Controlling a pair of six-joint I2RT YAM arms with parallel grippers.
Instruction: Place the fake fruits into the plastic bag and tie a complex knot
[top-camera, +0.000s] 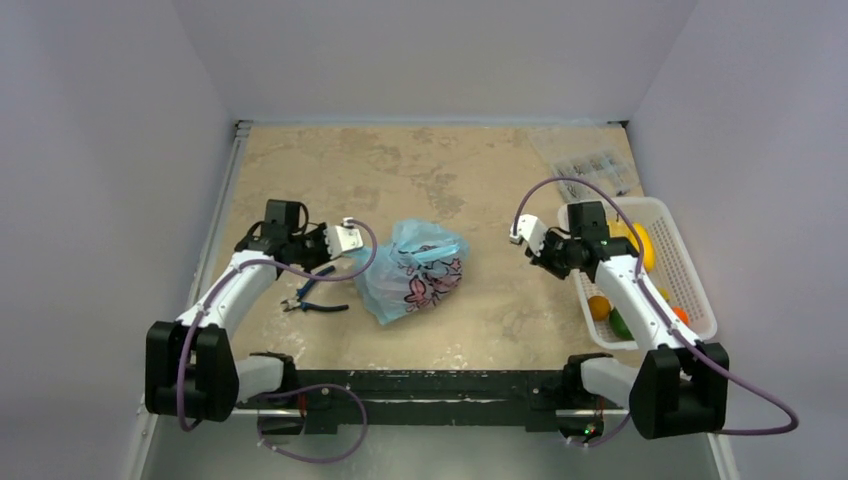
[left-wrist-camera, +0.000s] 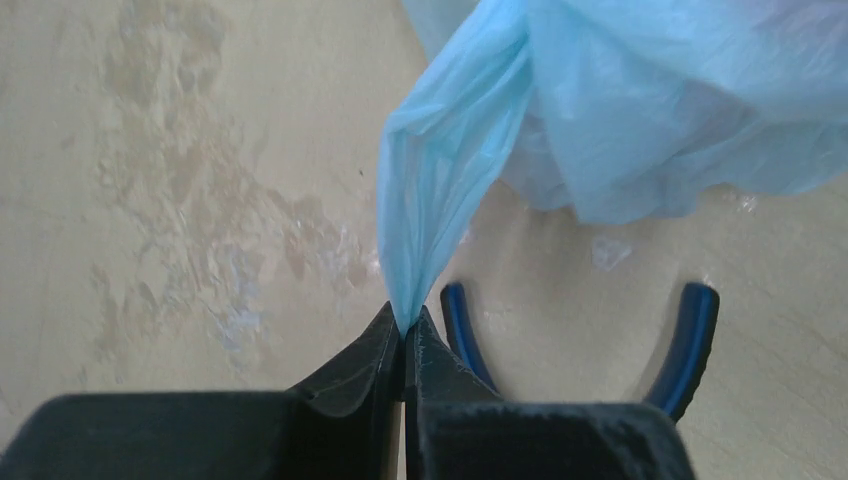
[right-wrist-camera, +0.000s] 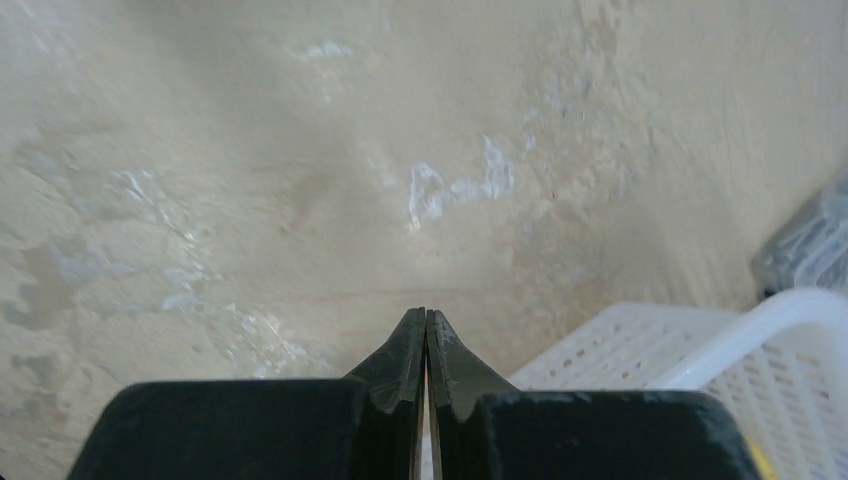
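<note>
NEAR RIGHT: the fake fruits (top-camera: 620, 323) (green, orange, red and a larger yellow one) lie in the white basket (top-camera: 690, 270) at the edge of the bench (top-camera: 400, 170), none visibly bagged. Near left, blue-handled pliers (top-camera: 312, 300) lie just beside the plastic bag (top-camera: 412, 270), which sits mid-bench. The left fingers (left-wrist-camera: 375, 350) are pinched tight on a gathered strip of the bag's film. The right fingers (right-wrist-camera: 400, 350) are pressed together on nothing, above the bench beside the basket. A clear packet (top-camera: 592, 163) lies at the far right.

The loading looks barely begun. To do it well, the left should likely lift its strip gently so the mouth gapes without tearing. The right must spread before settling over one fruit.
</note>
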